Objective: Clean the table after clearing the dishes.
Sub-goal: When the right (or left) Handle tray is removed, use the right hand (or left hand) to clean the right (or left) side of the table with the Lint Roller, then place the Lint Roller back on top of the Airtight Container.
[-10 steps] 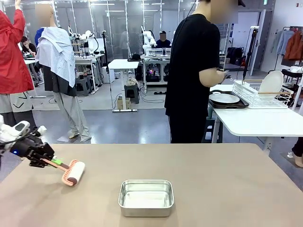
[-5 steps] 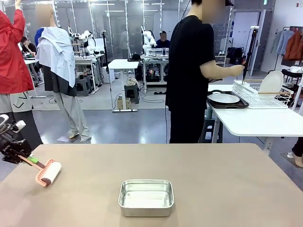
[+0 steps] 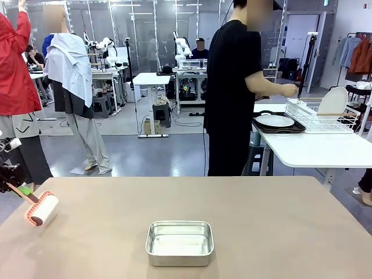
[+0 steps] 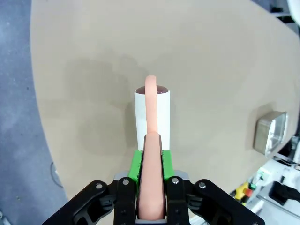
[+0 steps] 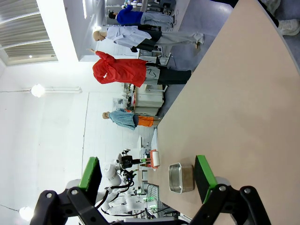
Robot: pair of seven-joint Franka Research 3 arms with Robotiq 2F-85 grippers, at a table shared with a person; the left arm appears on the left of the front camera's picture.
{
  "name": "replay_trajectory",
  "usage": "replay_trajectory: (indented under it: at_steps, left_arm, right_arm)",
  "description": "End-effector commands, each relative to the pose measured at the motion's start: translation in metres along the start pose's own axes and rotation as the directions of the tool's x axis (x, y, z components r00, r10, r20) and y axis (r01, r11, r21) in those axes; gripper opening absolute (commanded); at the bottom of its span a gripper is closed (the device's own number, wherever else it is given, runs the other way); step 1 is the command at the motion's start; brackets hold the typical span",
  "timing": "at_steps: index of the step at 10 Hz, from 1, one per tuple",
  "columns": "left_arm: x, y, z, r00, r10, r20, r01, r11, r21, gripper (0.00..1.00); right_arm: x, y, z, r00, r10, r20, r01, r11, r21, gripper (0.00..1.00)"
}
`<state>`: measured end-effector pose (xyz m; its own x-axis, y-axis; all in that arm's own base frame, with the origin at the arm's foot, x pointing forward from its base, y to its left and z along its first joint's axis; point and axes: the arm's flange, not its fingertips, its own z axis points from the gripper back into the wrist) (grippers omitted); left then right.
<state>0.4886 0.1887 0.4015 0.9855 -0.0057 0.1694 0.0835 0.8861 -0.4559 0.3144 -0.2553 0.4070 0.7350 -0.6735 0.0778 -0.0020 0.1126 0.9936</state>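
Left gripper (image 4: 151, 187) clenched on the pink handle of a lint roller (image 4: 152, 117), whose white roll is held just above the table (image 3: 261, 221) near its left edge. Right gripper (image 5: 149, 176) released, above the table. Steel pan (image 3: 179, 242) near the front middle.
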Motion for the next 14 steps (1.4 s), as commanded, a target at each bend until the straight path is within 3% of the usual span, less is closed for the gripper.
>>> replay_trajectory:
  at_steps: [1,3,6,14]
  left_arm:
    - [-0.017,-0.029,0.024,1.000,-0.005,-0.015,0.005,1.000,-0.006,0.21]
    - [-0.033,-0.066,0.067,0.998,-0.051,-0.036,0.052,0.999,0.017,0.21]
    - [-0.039,-0.097,0.101,0.995,-0.087,0.037,0.084,0.993,0.083,0.21]
    - [-0.035,-0.093,0.105,0.995,-0.096,0.021,0.094,0.993,0.066,0.21]
  right_arm:
    - [-0.001,0.002,0.004,1.000,0.007,-0.013,-0.007,1.000,-0.004,1.00]
    - [-0.001,0.002,0.004,1.000,0.007,-0.013,-0.007,1.000,-0.004,1.00]
    - [-0.001,0.002,0.004,1.000,0.007,-0.013,-0.007,1.000,-0.004,1.00]
    - [-0.001,0.002,0.004,1.000,0.007,-0.013,-0.007,1.000,-0.004,1.00]
